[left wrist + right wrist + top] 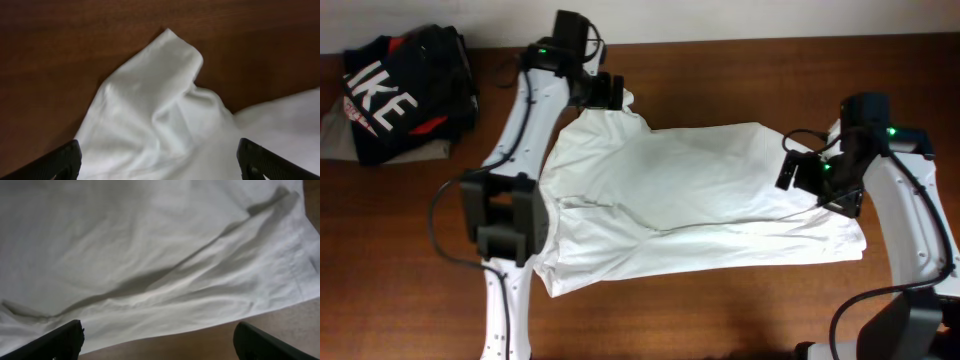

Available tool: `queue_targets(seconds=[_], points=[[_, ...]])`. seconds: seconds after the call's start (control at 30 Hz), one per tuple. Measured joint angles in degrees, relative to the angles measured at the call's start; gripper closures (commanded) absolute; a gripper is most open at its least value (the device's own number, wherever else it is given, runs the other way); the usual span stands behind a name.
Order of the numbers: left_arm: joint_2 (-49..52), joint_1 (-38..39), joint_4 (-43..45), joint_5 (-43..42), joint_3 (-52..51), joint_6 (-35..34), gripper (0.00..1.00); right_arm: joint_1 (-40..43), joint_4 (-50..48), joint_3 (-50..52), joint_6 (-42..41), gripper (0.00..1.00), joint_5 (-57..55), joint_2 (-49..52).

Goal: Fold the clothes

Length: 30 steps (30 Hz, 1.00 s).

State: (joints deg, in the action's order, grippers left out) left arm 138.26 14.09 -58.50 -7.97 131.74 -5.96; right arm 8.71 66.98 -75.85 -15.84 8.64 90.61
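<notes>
Wide open at the left hand: dark fingers far apart at the bottom corners of the wrist view, gripping nothing. Directly below, a rumpled short sleeve of the clothes, its tip pointing away over bare brown desk. Seen from overhead, poised at the far left corner of the garment, right by that sleeve.

Wide open too at the right hand: fingers set apart at the lower corners of its view, closed on nothing. Underneath, white cloth with one long diagonal crease and a hemmed edge, and a strip of desk beyond the hem. Seen from overhead, hanging over the right end of the garment, near its upper corner.

Spread mid-desk between the two arms: the clothes, plain white, lying flat, with a long crease running across and wrinkles along the near half. Left edge partly hidden behind the left arm's dark joint block.

Well apart, at the far left corner of the desk: a black garment with white letters and red patches, bundled on top of a grey-beige garment.
</notes>
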Motion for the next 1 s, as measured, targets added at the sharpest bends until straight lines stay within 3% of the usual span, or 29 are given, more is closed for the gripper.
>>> queue_targets(seconds=[0.13, 0.2, 0.27, 0.3, 0.33, 0.37, 0.47, 0.7, 0.83, 1.0], points=[[6.56, 2.84, 2.60, 7.17, 3.28, 1.18, 0.01, -2.84, -0.31, 0.00, 0.02, 0.01, -0.83, 0.04], [8.52, 3.76, 4.59, 9.49, 3.45, 1.81, 0.06, -3.10, -0.39, 0.00, 0.00, 0.01, -0.98, 0.35], [10.21, 3.89, 5.33, 10.69, 3.50, 2.08, 0.35, -3.10, -0.44, 0.00, 0.02, 0.01, -1.11, 1.66], [10.67, 3.85, 5.90, 11.50, 3.50, 2.12, 0.64, -3.10, -0.57, 0.02, 0.00, 0.00, -1.20, 2.60], [11.26, 3.85, 6.67, 12.66, 3.50, 2.38, 0.73, -3.13, -0.79, 0.02, 0.04, 0.01, -1.27, 3.30], [11.54, 3.85, 6.91, 13.66, 3.50, 2.29, 0.76, -3.13, -1.14, 0.09, 0.04, 0.01, -1.33, 3.91], [11.89, 3.85, 7.63, 16.85, 3.52, 2.60, 0.79, -3.13, -4.31, 0.22, 0.00, 0.01, -2.82, 4.31], [11.89, 3.85, 7.58, 19.21, 3.87, 2.54, 0.79, -1.64, -25.44, -4.02, 4.31, 0.01, -3.96, 5.05], [11.89, 3.85, 7.19, 19.39, 3.87, 2.54, 0.79, -1.62, -23.50, -14.88, 6.97, 0.00, -7.82, 13.49], [11.89, 3.85, 6.88, 19.41, 3.91, 2.54, 0.79, -0.50, -15.65, -25.42, 9.09, 0.14, -10.36, 30.75]])
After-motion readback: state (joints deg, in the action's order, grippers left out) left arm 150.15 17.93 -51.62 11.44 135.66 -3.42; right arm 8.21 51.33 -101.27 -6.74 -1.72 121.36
